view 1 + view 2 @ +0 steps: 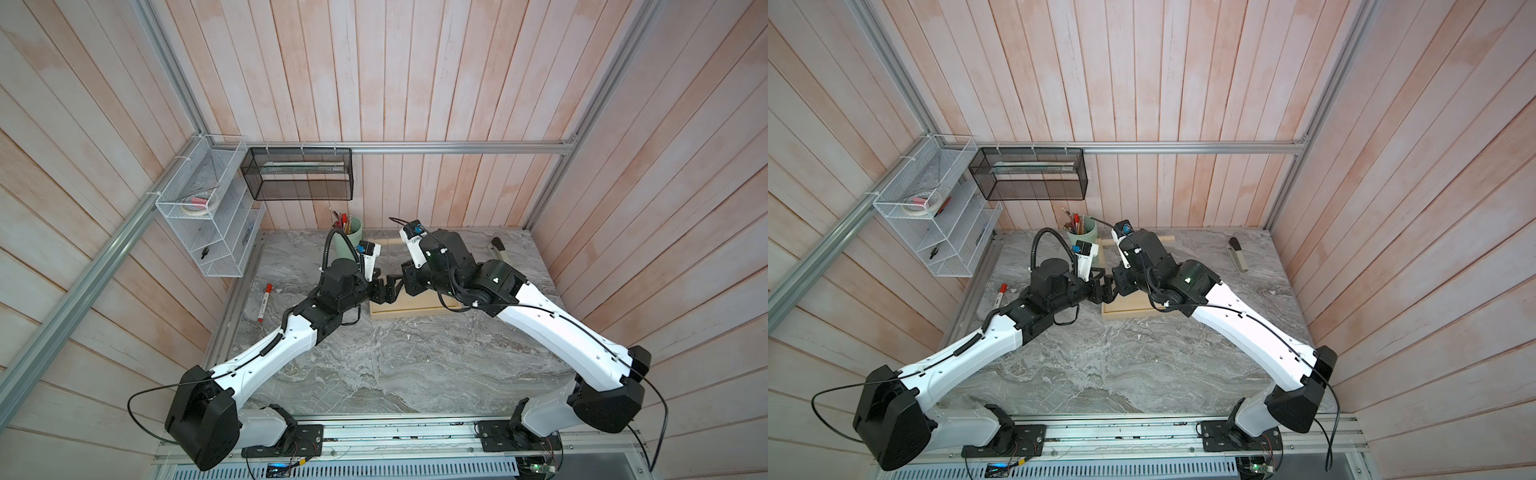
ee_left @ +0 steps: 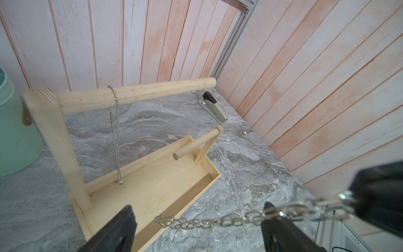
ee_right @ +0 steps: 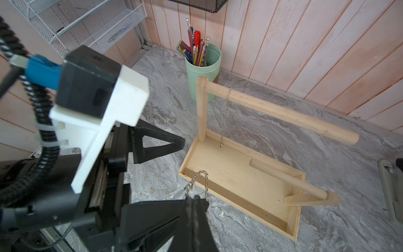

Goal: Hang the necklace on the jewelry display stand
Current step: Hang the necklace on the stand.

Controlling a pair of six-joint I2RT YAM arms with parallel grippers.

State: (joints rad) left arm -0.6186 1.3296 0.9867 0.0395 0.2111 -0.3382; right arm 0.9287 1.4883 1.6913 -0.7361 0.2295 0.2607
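Two grippers meet just in front of the jewelry display stand (image 2: pixel 157 189): the right gripper (image 3: pixel 196 199) pinches the necklace (image 2: pixel 218 222), the left gripper (image 2: pixel 197 212) gapes wide around it, seemingly mid-handover, so next the left must close on the necklace.

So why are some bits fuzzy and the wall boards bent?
In the left wrist view the right gripper, shut on the link chain, is a dark blur, while the jewelry display stand is sharp; in the right wrist view the left arm's camera mount blurs likewise; in both top views the wide lens bows the wall planks.
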